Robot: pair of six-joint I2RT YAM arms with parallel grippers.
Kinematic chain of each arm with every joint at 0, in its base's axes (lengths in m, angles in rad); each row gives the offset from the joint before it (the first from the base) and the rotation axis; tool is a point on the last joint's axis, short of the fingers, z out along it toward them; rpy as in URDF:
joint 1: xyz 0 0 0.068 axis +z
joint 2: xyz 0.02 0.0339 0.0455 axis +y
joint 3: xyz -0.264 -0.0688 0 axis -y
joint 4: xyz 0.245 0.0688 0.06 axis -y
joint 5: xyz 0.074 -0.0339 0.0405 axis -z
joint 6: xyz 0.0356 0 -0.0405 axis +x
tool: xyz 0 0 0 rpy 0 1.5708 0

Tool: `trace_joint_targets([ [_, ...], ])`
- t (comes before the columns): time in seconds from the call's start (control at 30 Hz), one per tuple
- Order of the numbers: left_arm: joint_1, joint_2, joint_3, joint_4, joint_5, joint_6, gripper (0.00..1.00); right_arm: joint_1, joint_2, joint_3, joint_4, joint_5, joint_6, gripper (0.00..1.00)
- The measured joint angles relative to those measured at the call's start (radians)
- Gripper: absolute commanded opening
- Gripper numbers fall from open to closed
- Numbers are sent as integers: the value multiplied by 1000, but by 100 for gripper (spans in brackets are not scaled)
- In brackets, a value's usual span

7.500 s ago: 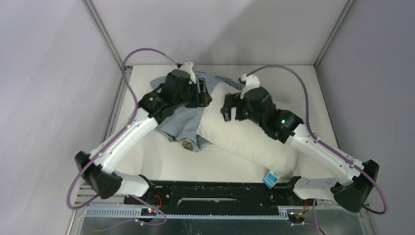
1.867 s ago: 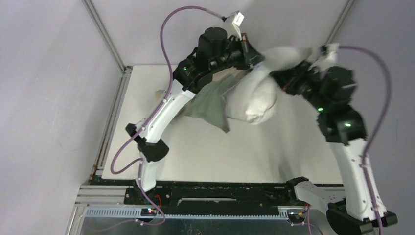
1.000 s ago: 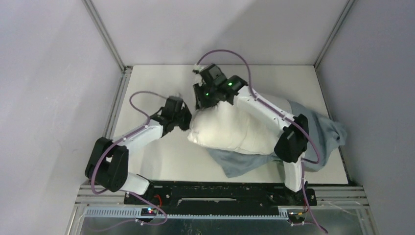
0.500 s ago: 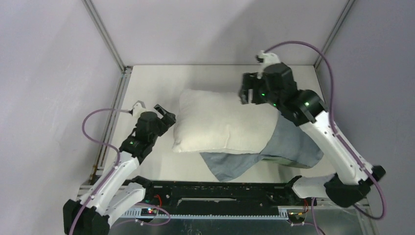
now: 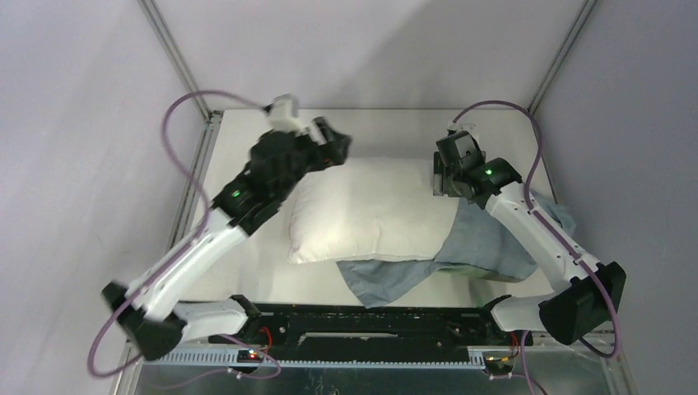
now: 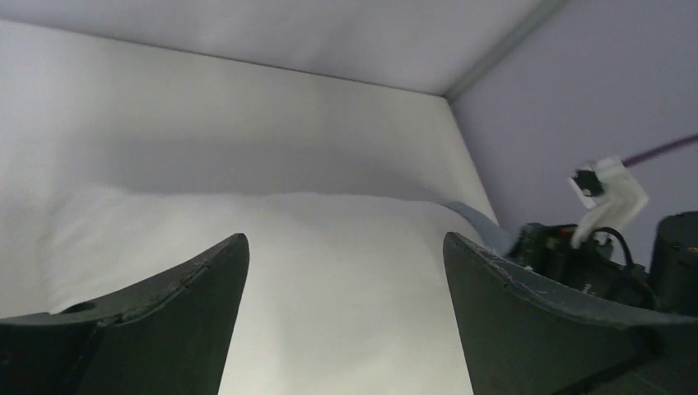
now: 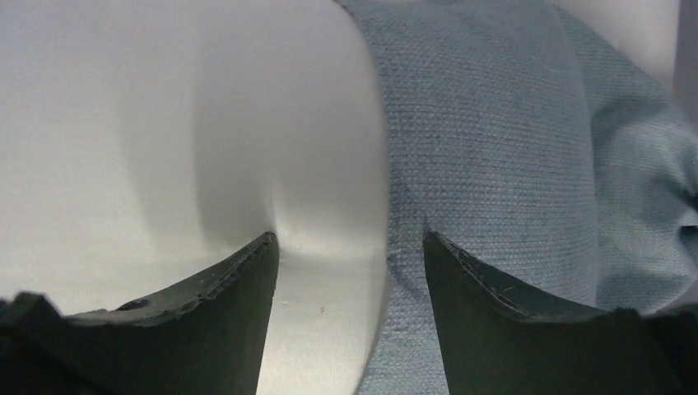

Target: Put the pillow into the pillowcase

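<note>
The off-white pillow (image 5: pixel 370 210) lies across the middle of the table. Its right end sits inside the blue-grey pillowcase (image 5: pixel 498 243), and a flap of the case spreads out under its near edge. My left gripper (image 5: pixel 336 144) hovers open over the pillow's far-left corner. In the left wrist view the pillow (image 6: pixel 329 280) fills the gap between the wide-apart jaws of the left gripper (image 6: pixel 344 239). My right gripper (image 5: pixel 444 177) is at the far right, on the case's mouth. In the right wrist view the right gripper (image 7: pixel 350 239) is open astride the hem: one fingertip dents the pillow (image 7: pixel 165 148), the other rests on the pillowcase (image 7: pixel 494 164).
The white table (image 5: pixel 395 132) is boxed in by grey walls, with metal posts at the back corners (image 5: pixel 177 62). The right arm's wrist and its purple cable appear in the left wrist view (image 6: pixel 593 255). A black rail (image 5: pixel 370 321) runs along the near edge.
The left arm swung from the pillow's near-left side up to its far-left corner. The right gripper came down onto the pillowcase mouth. The pillow hardly shifted.
</note>
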Motion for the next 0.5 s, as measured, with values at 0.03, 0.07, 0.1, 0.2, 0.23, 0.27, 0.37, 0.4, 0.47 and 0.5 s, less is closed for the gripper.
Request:
trace_joint_targets([
  [0.03,-29,68,56,33,24,21,86,1,4,0,3,17,2,67],
  [0.07,-45,124,86,62,50,34,83,0,5,-1,7,30,3,67],
  [0.1,-62,183,110,92,81,47,80,-3,5,-3,12,39,3,65],
  [0.2,-97,350,155,163,183,74,69,-16,6,-3,23,68,4,59],
  [0.23,-111,415,172,179,216,81,65,-20,10,-3,27,76,4,57],
  [0.27,-123,465,184,193,240,83,61,-24,16,-3,32,82,4,56],
  [0.37,-163,598,187,228,314,74,49,-35,45,-3,46,91,4,50],
  [0.4,-172,623,178,237,327,64,45,-37,58,-3,50,95,3,49],
  [0.47,-185,644,129,277,338,43,38,-37,83,-3,57,109,0,45],
  [0.5,-186,644,95,303,338,29,35,-37,96,-3,59,120,-2,43],
])
